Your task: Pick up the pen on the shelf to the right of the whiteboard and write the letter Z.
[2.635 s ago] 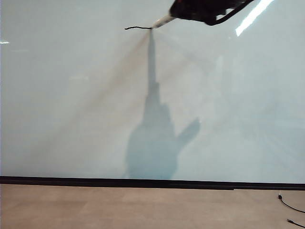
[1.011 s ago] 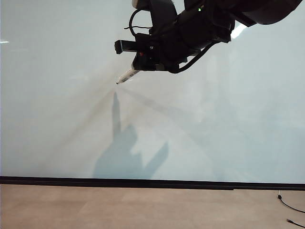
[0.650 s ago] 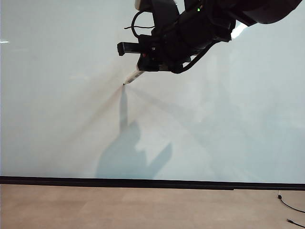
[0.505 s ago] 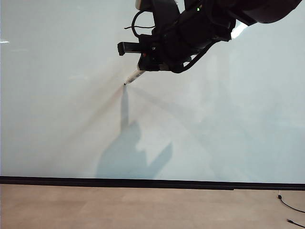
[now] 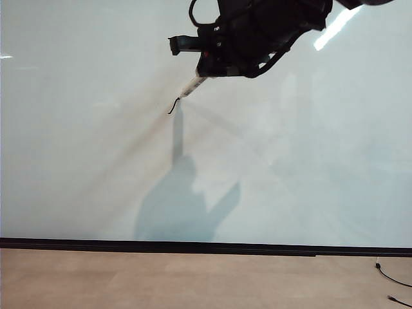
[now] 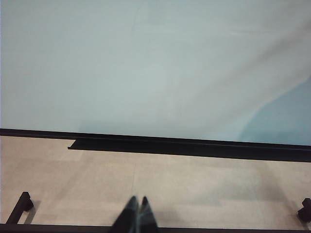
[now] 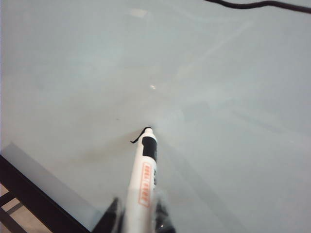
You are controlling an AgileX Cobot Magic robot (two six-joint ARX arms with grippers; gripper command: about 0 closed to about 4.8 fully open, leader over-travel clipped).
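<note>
Right gripper (image 5: pixel 205 72) is clamping the pen (image 7: pixel 144 182), tip touching the whiteboard (image 5: pixel 77 161) beside a short fresh stroke (image 5: pixel 172 105). In the wrist view a top stroke (image 7: pixel 257 5) is showing, so the Z appears partly drawn, diagonal and base seemingly left. Left gripper (image 6: pixel 135 216) is idling closed, empty, below the whiteboard.

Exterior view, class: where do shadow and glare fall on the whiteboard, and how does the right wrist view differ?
Exterior view: the right gripper and pen cast a dark shadow low on the whiteboard, glare streak upper right. Right wrist view: softer light, only a faint shadow.
</note>
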